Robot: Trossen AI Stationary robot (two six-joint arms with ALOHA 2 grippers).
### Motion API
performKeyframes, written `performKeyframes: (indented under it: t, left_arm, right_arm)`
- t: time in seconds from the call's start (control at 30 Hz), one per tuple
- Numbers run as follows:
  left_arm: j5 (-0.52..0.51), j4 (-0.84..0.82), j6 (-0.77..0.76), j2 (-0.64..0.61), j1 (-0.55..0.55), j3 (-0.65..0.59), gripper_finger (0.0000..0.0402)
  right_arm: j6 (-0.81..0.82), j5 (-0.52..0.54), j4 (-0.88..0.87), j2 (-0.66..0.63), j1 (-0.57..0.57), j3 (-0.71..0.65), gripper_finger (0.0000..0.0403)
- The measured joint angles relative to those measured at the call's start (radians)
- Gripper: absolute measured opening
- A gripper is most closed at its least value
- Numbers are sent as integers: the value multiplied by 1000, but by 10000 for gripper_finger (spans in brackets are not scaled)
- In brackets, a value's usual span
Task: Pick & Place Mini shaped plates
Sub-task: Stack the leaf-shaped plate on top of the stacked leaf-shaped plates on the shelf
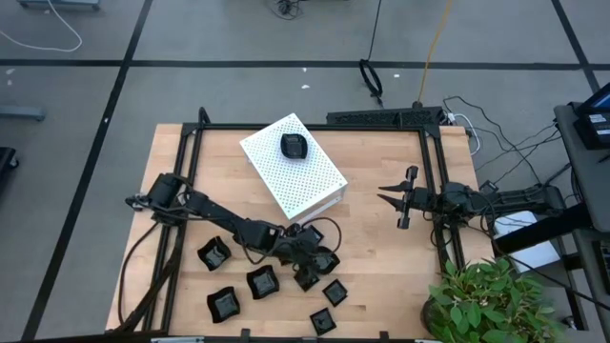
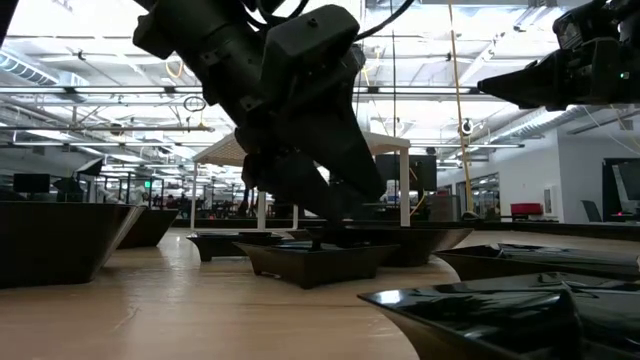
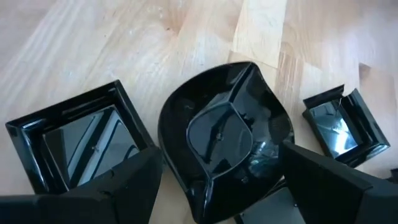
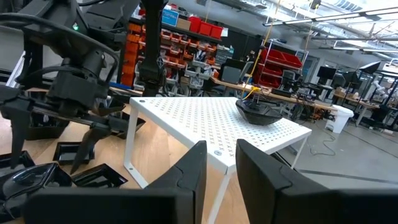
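- The left gripper [image 1: 307, 270] reaches low over the near part of the wooden table [image 1: 381, 257], deep in the scatter of mini shaped plates [image 1: 265, 282], because that is where the unplaced dishes lie.
- Its fingers [image 3: 124, 186] stand wide apart, empty, one on each side of a wavy-edged plate [image 3: 224, 134] lying directly below and between them; the spread looks chosen to clear that dish's raised rim before closing on it.
- Just beside that dish, outside one finger, sits a square plate [image 3: 81, 140]; a smaller square plate [image 3: 345, 124] lies a little way off beyond the other finger. Both are close enough that the fingers could nudge them while closing.
- Other plates lie loose around the gripper on the bare wood, none stacked as far as the high view shows, so each can be picked singly.
- Beyond the left gripper, toward the far side of the table, stands the white perforated box [image 1: 292, 165], turned at an angle, with one rounded plate [image 1: 294, 146] resting on its top; this looks like the drop-off place, so the task seems barely begun.
- The right gripper [image 1: 405, 197] waits off to the right, well apart from the plates, pointing toward the box, its fingers [image 4: 180, 180] nearly together with a narrow gap and nothing between them.
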Motion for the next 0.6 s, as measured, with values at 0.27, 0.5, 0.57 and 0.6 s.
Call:
performKeyframes:
  t: [0.27, 0.5, 0.57, 0.6]
  left_arm:
    - [-6, -16, -6, 0, -1, 0, 324]
    - [-39, -44, -22, 0, -2, 0, 324]
    - [-45, -45, -23, 0, -2, 0, 324]
    - [-48, -45, -23, 0, -2, 0, 324]
  right_arm:
    - [0, 0, 0, 0, 0, 0, 73]
    - [0, 0, 0, 0, 0, 0, 73]
    - [0, 0, 0, 0, 0, 0, 73]
    - [0, 0, 0, 0, 0, 0, 73]
